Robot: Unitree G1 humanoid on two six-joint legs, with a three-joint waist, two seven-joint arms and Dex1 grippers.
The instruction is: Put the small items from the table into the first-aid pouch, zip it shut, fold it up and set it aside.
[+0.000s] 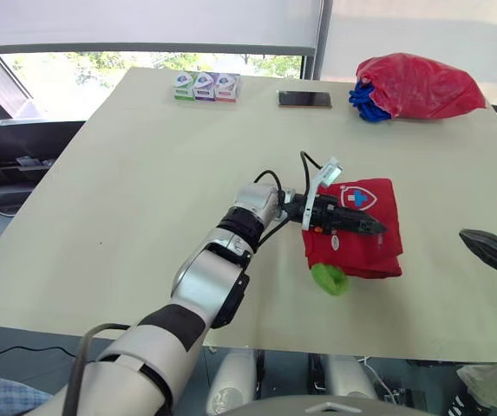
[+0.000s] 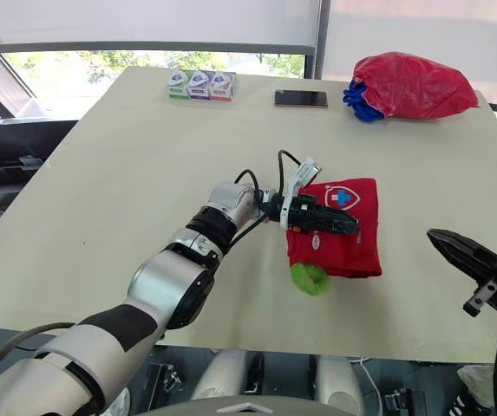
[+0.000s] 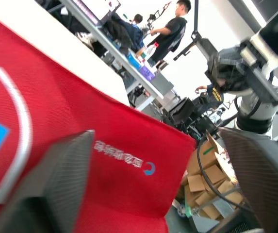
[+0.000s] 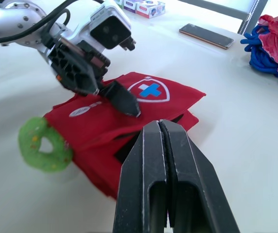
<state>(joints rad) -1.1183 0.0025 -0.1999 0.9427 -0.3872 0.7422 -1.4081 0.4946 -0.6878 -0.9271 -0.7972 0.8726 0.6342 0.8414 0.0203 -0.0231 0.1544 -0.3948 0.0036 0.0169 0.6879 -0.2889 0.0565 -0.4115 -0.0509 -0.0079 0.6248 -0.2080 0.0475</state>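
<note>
The red first-aid pouch (image 1: 368, 253) lies flat on the table, with a white shield and blue cross on top. My left gripper (image 1: 374, 227) hovers above the pouch, its fingers (image 3: 61, 184) open and spread over the red fabric. A green ring-shaped item (image 1: 329, 279) lies on the table against the pouch's near left corner. My right gripper (image 2: 456, 247) hovers to the right of the pouch, apart from it, and is shut with nothing in it; its fingers (image 4: 151, 184) are pressed together in the right wrist view.
A red bag with a blue bundle (image 1: 417, 87) sits at the far right corner. A phone (image 1: 304, 100) and a row of small boxes (image 1: 206, 87) lie along the far edge. The table (image 1: 127, 217) is bare on the left.
</note>
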